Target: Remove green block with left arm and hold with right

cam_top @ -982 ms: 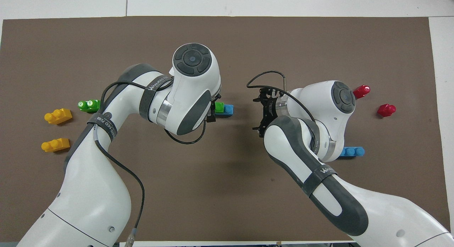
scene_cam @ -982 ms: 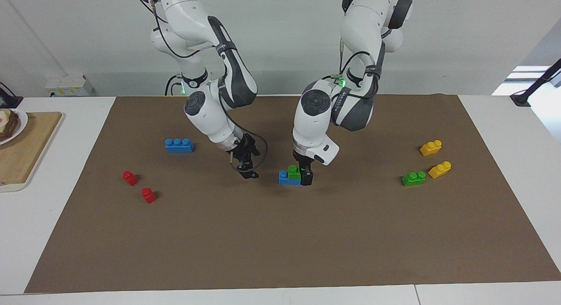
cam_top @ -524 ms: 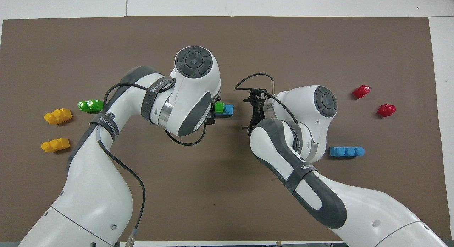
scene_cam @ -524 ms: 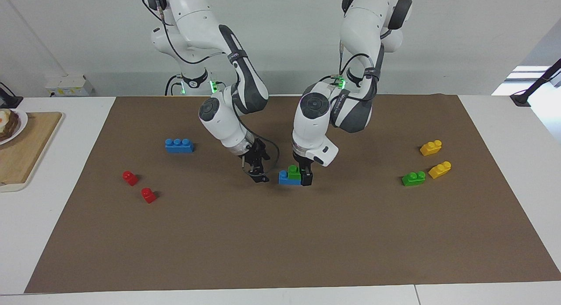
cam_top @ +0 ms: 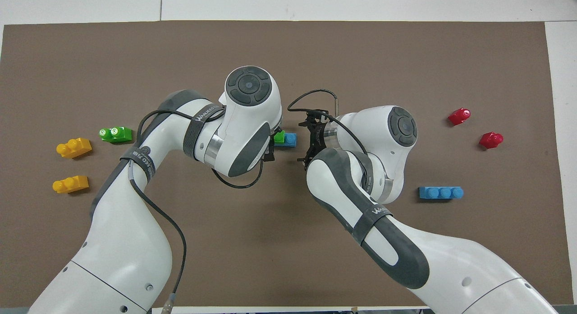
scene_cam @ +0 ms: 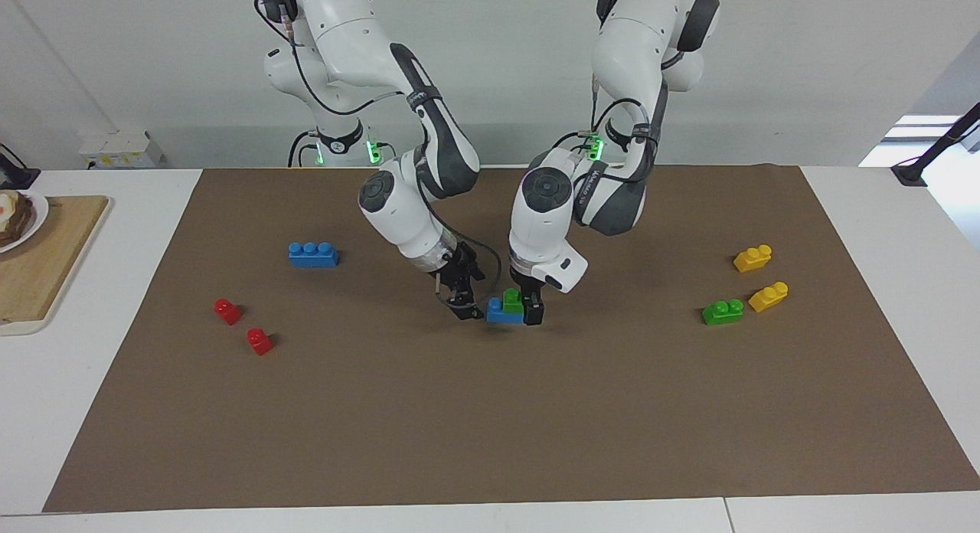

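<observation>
two grippers flank my green block (scene_cam: 513, 301) on its blue brick (scene_cam: 499, 313): left gripper (scene_cam: 534, 309) and right gripper (scene_cam: 464, 309) both spread; spare bricks at three and nine o'clock on the brown mat (scene_cam: 490, 426).

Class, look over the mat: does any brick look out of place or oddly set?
One green block sits stacked on a blue brick mid-mat, between the left gripper and right gripper; the other bricks lie singly. Nothing looks spilled or damaged.

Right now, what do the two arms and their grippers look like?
Both arms are glossy white with dark grey panels and round grey joint caps. The left arm and right arm each wear a grey lettered strap, trail a black cable, and show a green light. The left gripper and right gripper are small and black.
</observation>
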